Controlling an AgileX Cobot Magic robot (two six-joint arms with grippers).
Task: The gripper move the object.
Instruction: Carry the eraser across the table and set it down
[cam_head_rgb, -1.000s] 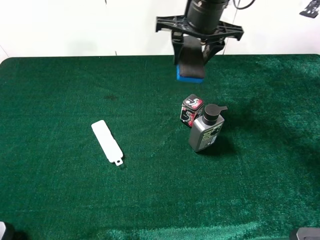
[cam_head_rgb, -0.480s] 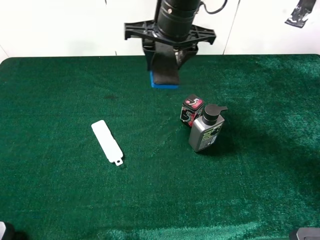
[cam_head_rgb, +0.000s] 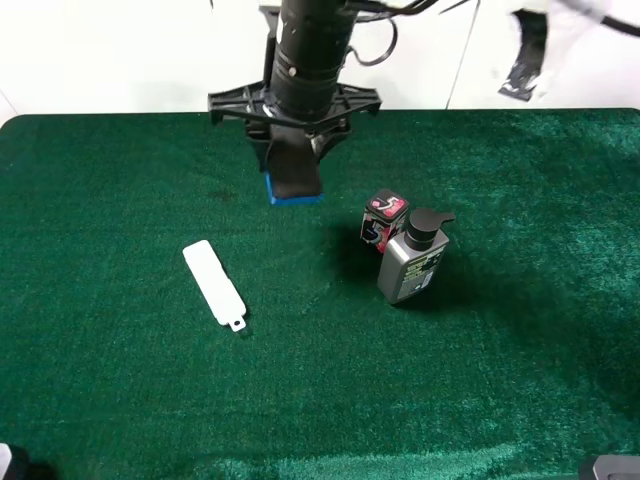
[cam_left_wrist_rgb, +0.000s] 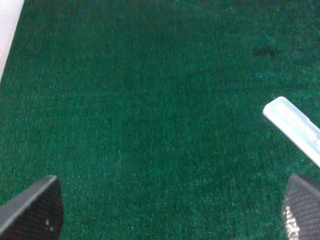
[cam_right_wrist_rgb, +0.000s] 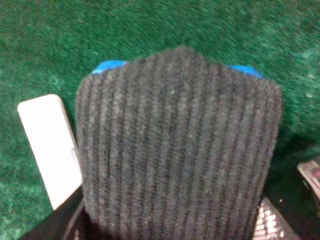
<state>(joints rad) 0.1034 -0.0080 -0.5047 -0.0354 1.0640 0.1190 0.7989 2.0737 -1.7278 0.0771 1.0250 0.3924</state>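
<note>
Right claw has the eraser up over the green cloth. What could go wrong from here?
1. The right claw pinches the eraser by its upper end only, so it might slip or twist.
2. The white strip lies on the cloth nearby; setting down there could land on it.
3. The pump bottle stands upright beside a small cube; a sweep that way might topple it.

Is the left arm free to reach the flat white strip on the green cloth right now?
Probably yes. The left gripper is open over green cloth, the flat white strip lies just ahead, nothing between. The right gripper, holding the grey-topped blue eraser pad, hangs clear of the strip.
</note>
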